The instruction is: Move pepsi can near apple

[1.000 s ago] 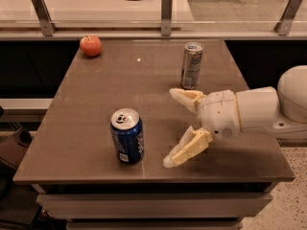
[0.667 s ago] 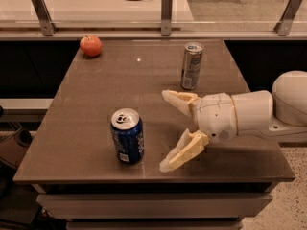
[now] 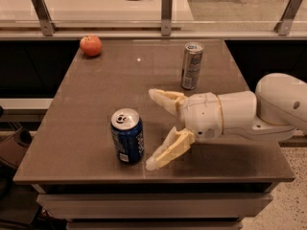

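The dark blue pepsi can (image 3: 127,136) stands upright near the front edge of the brown table (image 3: 96,90). The red-orange apple (image 3: 90,45) sits at the table's far left corner. My gripper (image 3: 152,130) is just to the right of the pepsi can, fingers spread wide open and pointing left toward it. One cream finger (image 3: 165,99) is farther back, the other (image 3: 169,151) nearer the front edge. Nothing is held.
A taller slim silver-grey can (image 3: 192,65) stands at the back right of the table, behind my gripper. A metal railing (image 3: 166,13) with glass runs along the far edge. The white arm (image 3: 268,109) reaches in from the right.
My gripper has moved left, closer to the pepsi can, still open. The cans and the apple have not moved.
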`<control>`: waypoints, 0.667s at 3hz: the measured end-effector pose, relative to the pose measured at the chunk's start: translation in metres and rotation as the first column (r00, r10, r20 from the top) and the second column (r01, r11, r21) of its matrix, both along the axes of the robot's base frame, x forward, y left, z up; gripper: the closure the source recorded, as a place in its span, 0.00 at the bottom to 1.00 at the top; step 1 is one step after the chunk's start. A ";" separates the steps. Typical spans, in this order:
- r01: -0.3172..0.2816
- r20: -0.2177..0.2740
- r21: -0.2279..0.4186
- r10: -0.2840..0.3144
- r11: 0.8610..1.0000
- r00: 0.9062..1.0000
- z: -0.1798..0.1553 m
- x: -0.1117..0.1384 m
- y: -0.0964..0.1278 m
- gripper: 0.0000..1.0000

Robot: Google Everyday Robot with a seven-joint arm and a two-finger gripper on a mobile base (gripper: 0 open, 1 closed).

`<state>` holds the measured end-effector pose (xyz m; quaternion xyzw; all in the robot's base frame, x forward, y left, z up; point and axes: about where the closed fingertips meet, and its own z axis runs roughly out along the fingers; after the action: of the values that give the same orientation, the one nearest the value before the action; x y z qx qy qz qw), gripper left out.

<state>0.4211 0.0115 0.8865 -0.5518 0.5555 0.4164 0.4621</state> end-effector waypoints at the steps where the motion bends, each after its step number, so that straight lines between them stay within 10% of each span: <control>1: -0.008 -0.012 0.022 0.009 1.000 1.000 -0.001 0.002 0.015 0.00; 2: -0.001 -0.024 0.049 0.002 0.999 1.000 -0.006 -0.002 0.024 0.00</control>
<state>0.4188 0.0357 0.8809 -0.5356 0.5501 0.4368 0.4687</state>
